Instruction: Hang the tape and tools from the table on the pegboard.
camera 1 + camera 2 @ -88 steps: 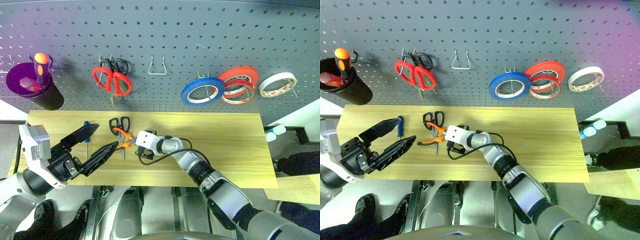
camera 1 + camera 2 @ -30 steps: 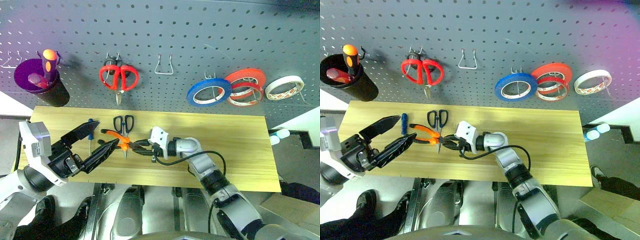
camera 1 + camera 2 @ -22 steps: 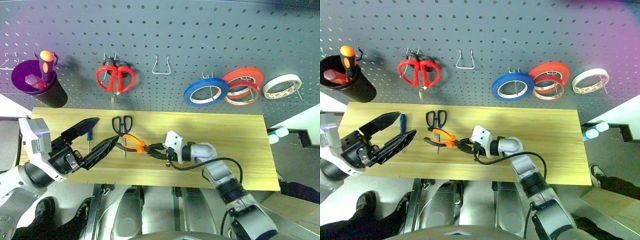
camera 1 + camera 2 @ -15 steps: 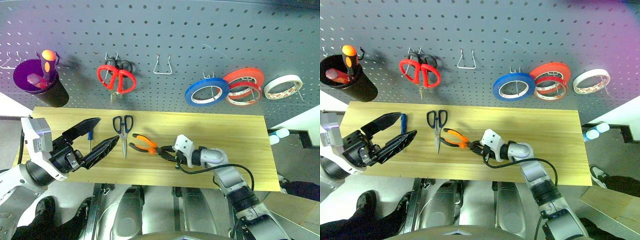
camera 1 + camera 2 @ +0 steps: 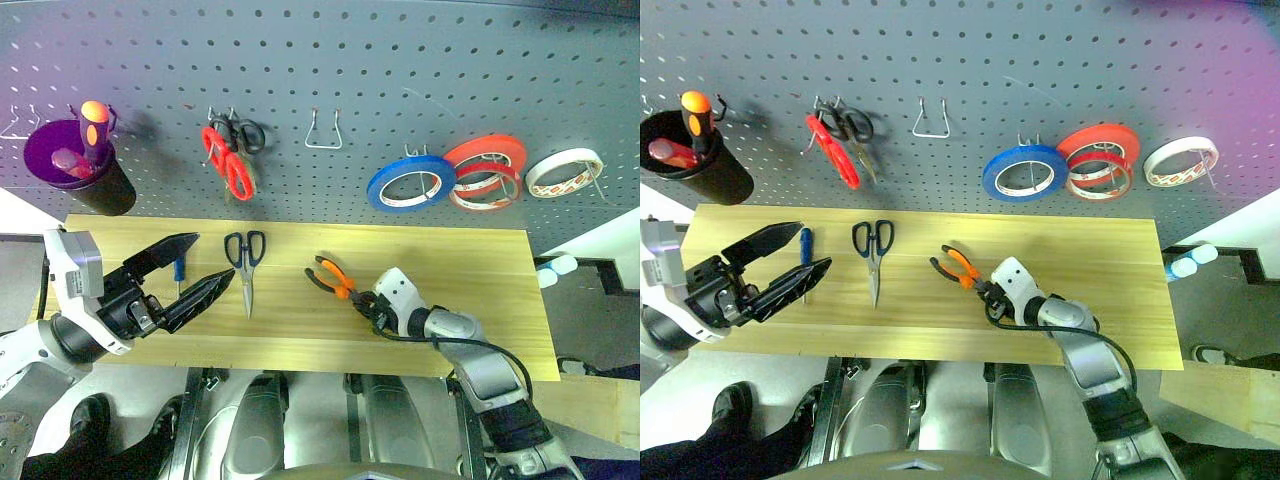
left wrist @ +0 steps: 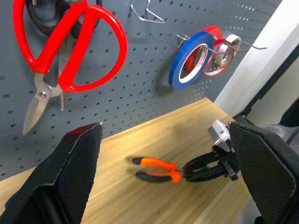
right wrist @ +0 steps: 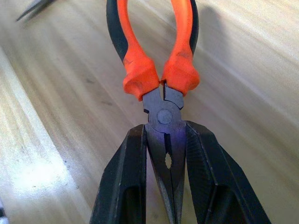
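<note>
**Pliers in the right gripper's clamp over the wooden bench**

The table point(image 5: 470, 262), light yellowish planks with plain grain, is running wide beneath the dark grey pegboard point(image 5: 420, 70). The right gripper point(image 5: 364, 303) is clamping its fingers tight on the steel nose of the pliers point(image 5: 333, 279), whose black-and-orange handles are pointing away over mid-table. The left gripper point(image 5: 196, 271) is hovering at the table's left end, fingers spread wide and holding nothing. The black-handled scissors point(image 5: 244, 262) are lying flat just beside it, and the blue-handled screwdriver point(image 5: 179, 273) is showing between its fingers. On the board, the blue tape point(image 5: 408, 185) is hanging from a hook beside the red-orange rolls point(image 5: 484, 170) and the white roll point(image 5: 564, 172). The red-handled scissors point(image 5: 228, 166) are hanging to the left, near an unoccupied wire hook point(image 5: 323, 132). A dark cup point(image 5: 95, 185) holding an orange-handled screwdriver point(image 5: 93, 118) is standing at the far left.
</note>
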`<state>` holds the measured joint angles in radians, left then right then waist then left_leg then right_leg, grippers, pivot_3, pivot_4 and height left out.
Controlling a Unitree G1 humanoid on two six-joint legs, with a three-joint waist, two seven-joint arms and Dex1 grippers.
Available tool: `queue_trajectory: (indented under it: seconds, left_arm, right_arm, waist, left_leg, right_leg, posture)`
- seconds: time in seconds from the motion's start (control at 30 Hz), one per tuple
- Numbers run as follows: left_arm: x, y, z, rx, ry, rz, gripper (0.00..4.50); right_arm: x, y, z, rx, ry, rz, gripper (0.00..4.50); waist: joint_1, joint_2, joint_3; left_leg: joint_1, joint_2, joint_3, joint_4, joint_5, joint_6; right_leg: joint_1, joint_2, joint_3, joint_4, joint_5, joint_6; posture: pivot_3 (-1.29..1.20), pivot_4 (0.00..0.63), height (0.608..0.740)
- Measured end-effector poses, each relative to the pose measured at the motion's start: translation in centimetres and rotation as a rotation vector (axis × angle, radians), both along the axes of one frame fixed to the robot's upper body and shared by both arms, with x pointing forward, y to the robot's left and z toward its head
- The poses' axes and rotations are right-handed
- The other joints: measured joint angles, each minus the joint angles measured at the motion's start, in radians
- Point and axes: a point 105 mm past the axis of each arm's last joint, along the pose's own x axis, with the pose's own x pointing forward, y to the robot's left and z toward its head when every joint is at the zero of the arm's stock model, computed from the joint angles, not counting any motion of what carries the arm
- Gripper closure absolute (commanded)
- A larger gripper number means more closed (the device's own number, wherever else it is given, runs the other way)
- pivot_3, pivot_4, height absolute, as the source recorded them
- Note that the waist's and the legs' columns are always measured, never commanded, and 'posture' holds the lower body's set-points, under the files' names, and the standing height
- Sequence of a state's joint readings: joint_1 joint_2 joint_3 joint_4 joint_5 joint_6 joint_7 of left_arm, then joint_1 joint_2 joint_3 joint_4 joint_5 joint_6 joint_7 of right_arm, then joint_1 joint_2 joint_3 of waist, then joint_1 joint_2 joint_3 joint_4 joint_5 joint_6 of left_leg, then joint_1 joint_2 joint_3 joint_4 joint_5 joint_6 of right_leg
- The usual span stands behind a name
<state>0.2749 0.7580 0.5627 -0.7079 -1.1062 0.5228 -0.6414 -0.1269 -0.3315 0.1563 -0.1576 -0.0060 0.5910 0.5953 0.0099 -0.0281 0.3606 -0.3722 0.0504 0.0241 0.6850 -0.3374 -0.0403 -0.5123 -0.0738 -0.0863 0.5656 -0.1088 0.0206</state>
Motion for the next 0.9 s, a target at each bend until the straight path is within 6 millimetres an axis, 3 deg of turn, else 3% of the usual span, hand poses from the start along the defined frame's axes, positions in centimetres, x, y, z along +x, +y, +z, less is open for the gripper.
queue_trajectory:
  seconds: [0.17,0.33,0.47,0.9]
  left_arm:
    - [0.2,0.3,-0.2,-0.005,0.003,-0.003,0.00]
    - [0.2,0.4,-0.6,-0.005,0.017,-0.030,0.00]
    - [-0.1,0.3,-1.3,0.004,0.075,-0.092,0.00]
    - [-1.3,0.4,-2.0,0.060,0.204,-0.173,0.00]
  right_arm:
    - [0.2,-1.9,2.1,0.073,0.015,-0.260,3.70]
    - [-1.9,-1.1,0.8,0.114,0.133,-0.431,3.70]
    - [-2.3,-0.1,0.9,0.141,0.168,-0.483,3.70]
    - [-2.4,-0.2,0.3,0.078,0.222,-0.566,3.70]
  waist:
    - [-0.005,0.000,0.000]
    - [-0.019,0.000,0.000]
    - [-0.030,0.000,0.000]
    - [-0.030,0.000,0.000]
  left_leg:
    - [0.000,0.000,-0.001,0.000,0.000,0.000]
    - [0.000,0.001,-0.001,-0.001,0.000,0.000]
    - [0.000,0.000,-0.001,0.000,0.000,0.000]
    - [0.000,0.000,-0.001,-0.001,0.000,0.000]
  right_leg:
    - [0.000,0.001,0.000,0.001,0.000,0.000]
    - [-0.001,0.001,0.000,0.001,0.000,0.000]
    - [-0.001,0.001,0.001,0.001,0.000,-0.001]
    - [-0.001,0.001,0.001,0.001,-0.001,-0.001]
  posture:
    - [0.02,0.352,0.733]
    - [0.00,0.357,0.733]
    - [0.00,0.355,0.733]
    - [0.01,0.344,0.733]
